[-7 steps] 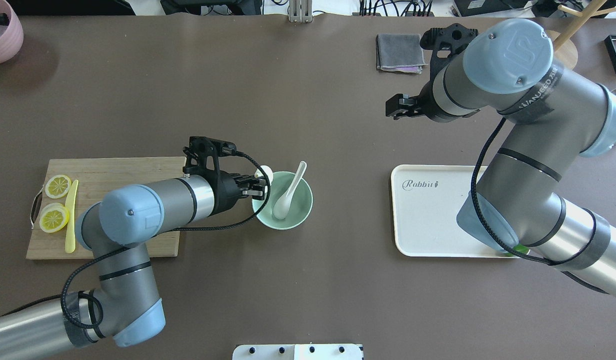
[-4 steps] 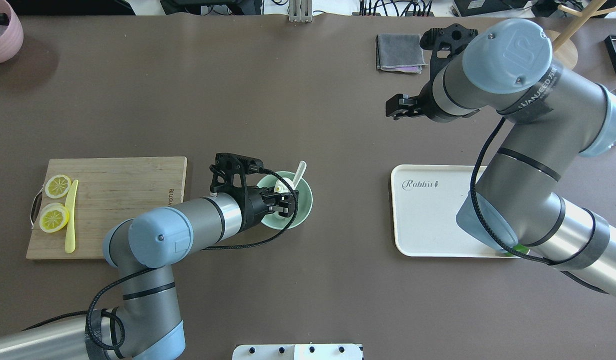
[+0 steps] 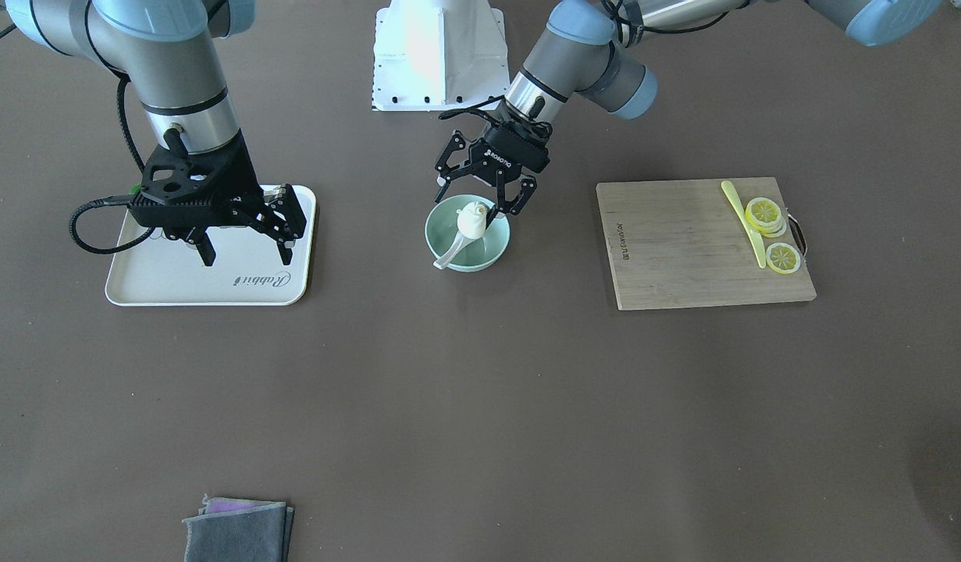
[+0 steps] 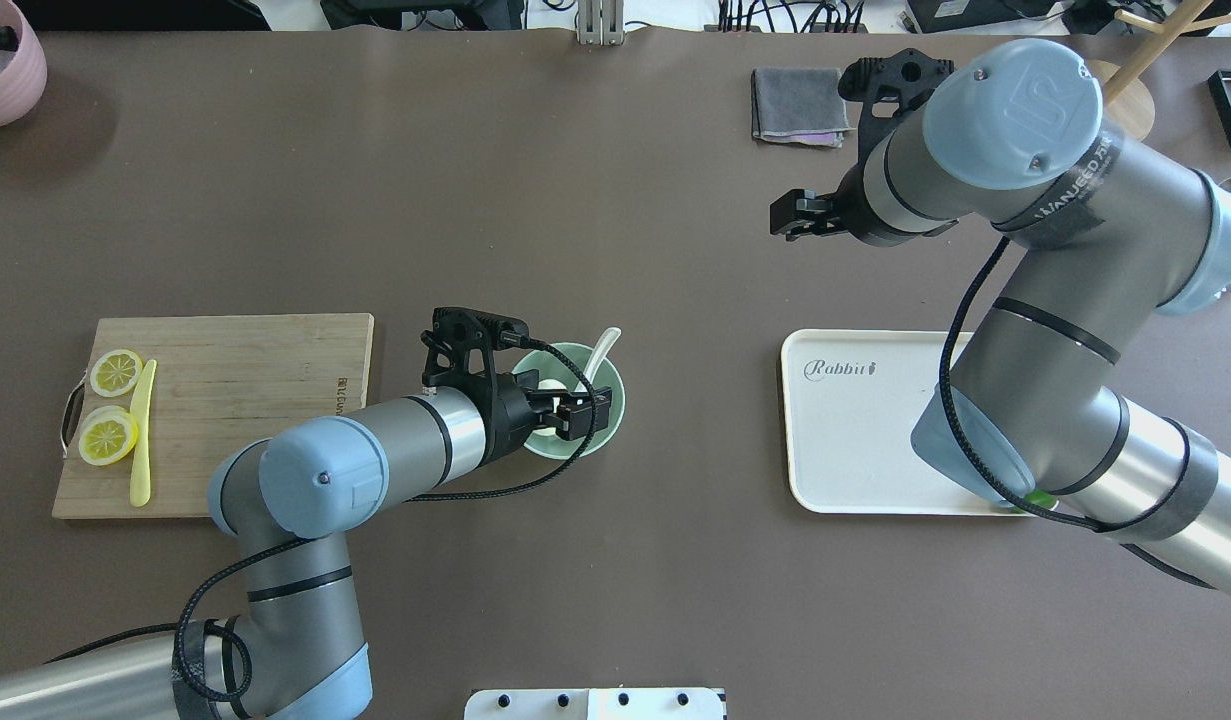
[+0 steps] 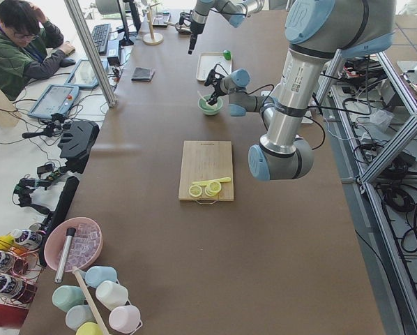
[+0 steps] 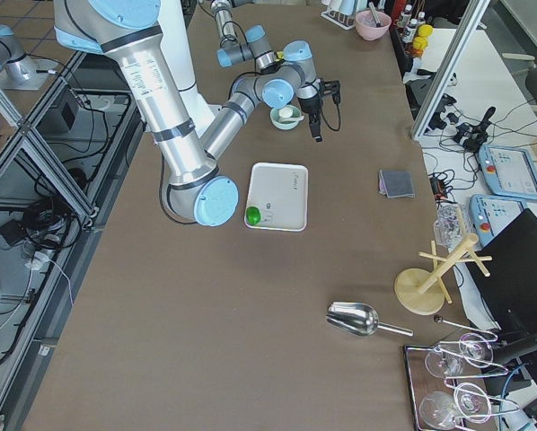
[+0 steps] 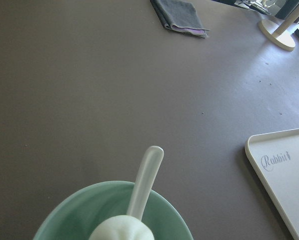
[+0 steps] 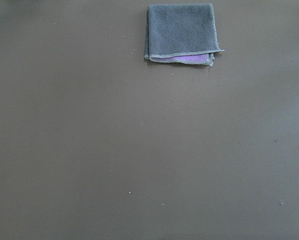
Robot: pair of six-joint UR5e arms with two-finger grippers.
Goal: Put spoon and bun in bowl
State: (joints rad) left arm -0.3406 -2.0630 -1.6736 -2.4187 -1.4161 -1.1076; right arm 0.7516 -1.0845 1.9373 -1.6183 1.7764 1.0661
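Note:
The pale mint-green bowl (image 4: pixel 609 388) (image 3: pixel 437 225) stands at mid-table. The white spoon (image 4: pixel 603 350) (image 3: pixel 449 255) lies in it, handle over the rim. The white bun (image 3: pixel 472 219) (image 4: pixel 550 384) sits in the bowl on the spoon. My left gripper (image 3: pixel 480 209) (image 4: pixel 578 412) is just above the bowl, its jaws spread open around the bun. The left wrist view shows the bowl's rim (image 7: pixel 79 202), the spoon handle (image 7: pixel 147 177) and the bun (image 7: pixel 122 229). My right gripper (image 3: pixel 246 254) (image 4: pixel 797 214) is open and empty, high over the table at the far right.
A wooden cutting board (image 4: pixel 225 400) with lemon slices (image 4: pixel 110 420) and a yellow-green utensil (image 4: pixel 142 430) lies left of the bowl. A white tray (image 4: pixel 855 430) lies to the right. A grey cloth (image 4: pixel 797 105) and a pink bowl (image 4: pixel 0 60) are at the far edge.
My left gripper carried the bun from the bowl's left rim over the bowl, then opened. The bun now rests in the bowl. The right arm has not moved.

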